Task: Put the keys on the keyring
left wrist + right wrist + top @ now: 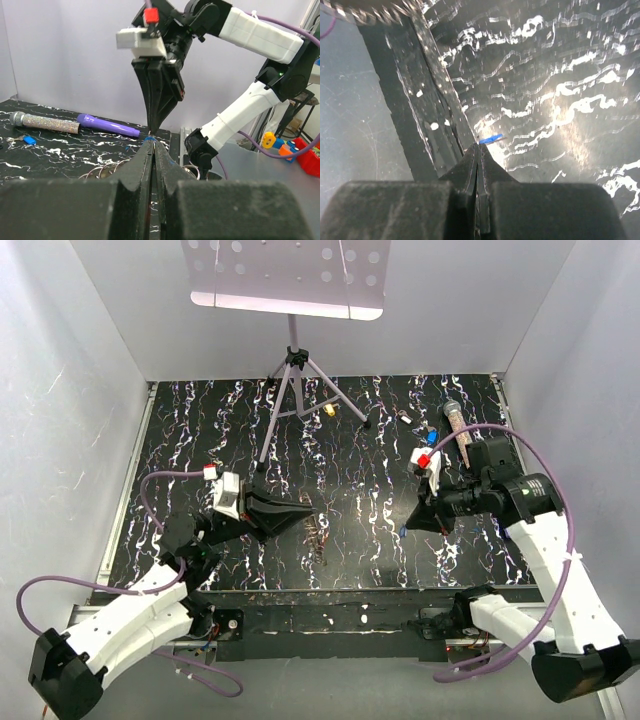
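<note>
Evidently the right gripper (478, 148) is clamped on a blue key (491, 138). At its nine o'clock from above, the left gripper (151, 148) pinches the keyring (318, 538) tight, presumably steadying it for threading.

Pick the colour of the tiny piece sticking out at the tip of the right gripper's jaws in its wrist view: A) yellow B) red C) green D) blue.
D: a tiny blue key pokes out at the tip of the right gripper, whose jaws are shut on it.
</note>
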You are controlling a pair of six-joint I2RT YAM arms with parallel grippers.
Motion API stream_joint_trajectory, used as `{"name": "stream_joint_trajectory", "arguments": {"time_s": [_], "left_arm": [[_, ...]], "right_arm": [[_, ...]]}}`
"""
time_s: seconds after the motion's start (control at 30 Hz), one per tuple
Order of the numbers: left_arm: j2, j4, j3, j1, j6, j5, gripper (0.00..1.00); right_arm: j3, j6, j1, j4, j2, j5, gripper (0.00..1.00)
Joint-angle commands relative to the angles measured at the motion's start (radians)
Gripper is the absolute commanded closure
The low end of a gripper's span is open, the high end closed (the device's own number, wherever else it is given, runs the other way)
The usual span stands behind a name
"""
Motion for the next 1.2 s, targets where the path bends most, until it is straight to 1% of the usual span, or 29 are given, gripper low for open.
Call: {"name": "stream_joint_trajectory", "arguments": {"time_s": [0.0,0.17,0.3,0.33,0.37,0.43,0.6,0.7,0.77,0.97,1.0,1.17], "left_arm": [[-0.031,-0.061,0.026,0.004,0.052,-0.011,1.0],[-0.047,-0.123,0.032,0.004,0.093,0.011,1.0],[-0.071,-0.132,0.011,0.004,0.115,0.005,1.0],[-0.077,-0.133,0.009,0.005,0.121,0.008,1.0],[-0.077,-0.132,0.006,0.004,0.124,0.009,1.0],[-0.074,-0.126,0.0,0.005,0.139,0.014,1.0],[-0.053,-0.097,-0.012,0.004,0.149,0.038,1.0],[-0.051,-0.084,-0.021,0.004,0.144,0.051,1.0],[-0.06,-0.09,-0.027,0.005,0.152,0.049,1.0],[-0.085,-0.132,-0.034,0.005,0.189,0.046,1.0],[-0.087,-0.135,-0.034,0.004,0.193,0.046,1.0],[-0.088,-0.143,-0.032,0.004,0.204,0.051,1.0]], "right_arm": [[-0.087,-0.035,-0.055,-0.037,0.045,0.079,0.99],[-0.134,-0.059,-0.168,-0.043,0.202,0.191,0.99],[-0.133,-0.123,-0.288,-0.046,0.28,0.276,0.99],[-0.134,-0.137,-0.302,-0.043,0.297,0.296,0.99],[-0.14,-0.151,-0.349,-0.037,0.314,0.322,0.99],[-0.141,-0.16,-0.379,-0.048,0.395,0.357,0.99],[-0.102,-0.131,-0.382,-0.005,0.574,0.417,0.99],[-0.015,-0.094,-0.38,0.009,0.692,0.429,0.99],[0.031,-0.067,-0.37,0.034,0.743,0.431,0.99],[0.099,0.019,-0.315,0.161,0.822,0.425,0.99],[0.102,0.04,-0.287,0.182,0.832,0.417,0.99],[0.103,0.097,-0.258,0.268,0.872,0.411,0.99]]}}
